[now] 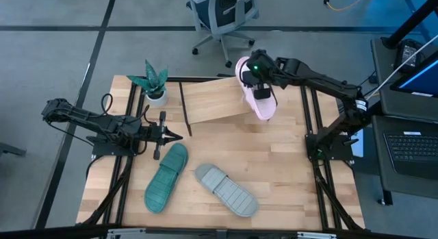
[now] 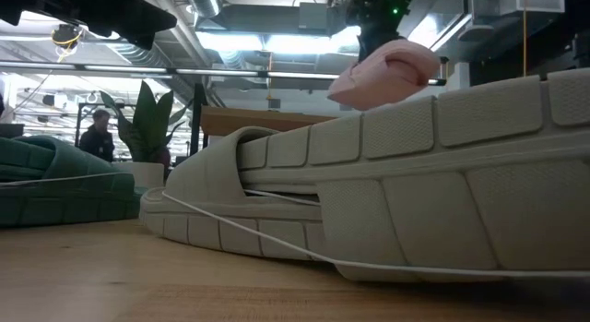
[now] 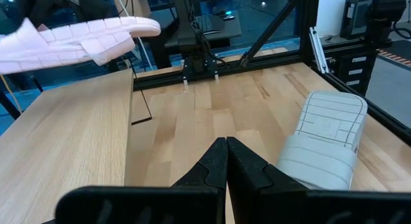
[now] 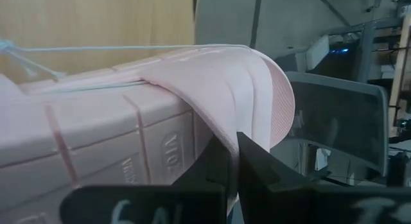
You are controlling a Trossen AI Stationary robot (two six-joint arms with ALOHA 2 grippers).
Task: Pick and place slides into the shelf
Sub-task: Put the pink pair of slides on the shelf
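The pale pink slide (image 1: pixel 263 105) hangs in the air over the right end of the shelf (image 1: pixel 212 102), a light wooden slanted board, with my right gripper (image 1: pixel 259 83) shut on it. It also shows raised in the low view (image 2: pixel 387 71) and the left wrist view (image 3: pixel 70 36). The teal slide (image 1: pixel 165 177) and the grey slide (image 1: pixel 227 190) lie sole-down on the table's near half. My left gripper (image 1: pixel 168 135) is shut and waits just left of the shelf, above the teal slide's far end. My right gripper pinches the pink slide's wide strap (image 4: pixel 226 124) at its edge between the two fingers (image 4: pixel 257 176), coming from above. The slide is lifted clear of table and shelf and sits slightly tilted, its top side (image 4: pixel 96 140) facing the wrist camera.
A small potted plant (image 1: pixel 154 81) stands at the shelf's far-left corner. Black frame rails (image 1: pixel 309 109) run along the table's left and right sides. An office chair (image 1: pixel 222 13) stands beyond the far edge. Bare tabletop (image 1: pixel 287 157) lies to the right of the grey slide.
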